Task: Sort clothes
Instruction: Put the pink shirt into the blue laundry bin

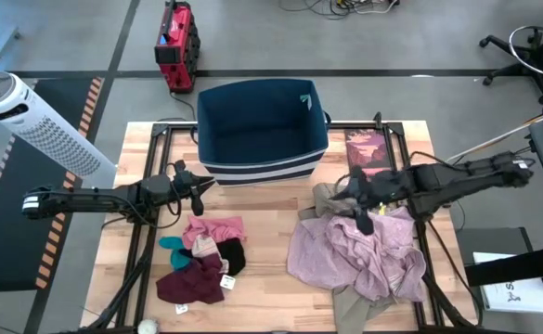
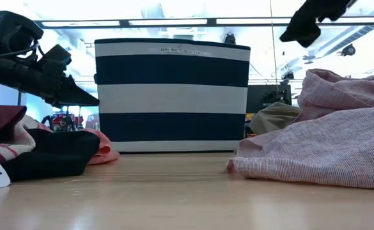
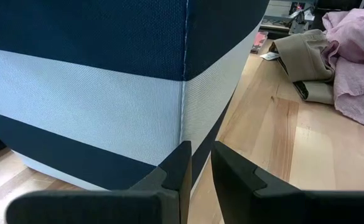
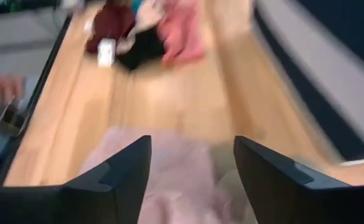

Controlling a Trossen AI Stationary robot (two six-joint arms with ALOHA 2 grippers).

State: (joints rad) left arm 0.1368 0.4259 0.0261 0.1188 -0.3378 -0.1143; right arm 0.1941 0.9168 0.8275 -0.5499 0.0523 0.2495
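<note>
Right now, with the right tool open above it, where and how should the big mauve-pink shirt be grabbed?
Probably from straight above, at the raised bunched folds on the bin-side edge of the mauve-pink shirt. It lies crumpled over the khaki trousers, so a ridge gives the fingers fabric to pinch; the flat spread does not. The right tool already hangs open over that edge.

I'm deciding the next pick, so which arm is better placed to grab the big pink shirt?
Right. The right gripper hangs open directly above the mauve-pink shirt; the left gripper sits by the bin.
</note>
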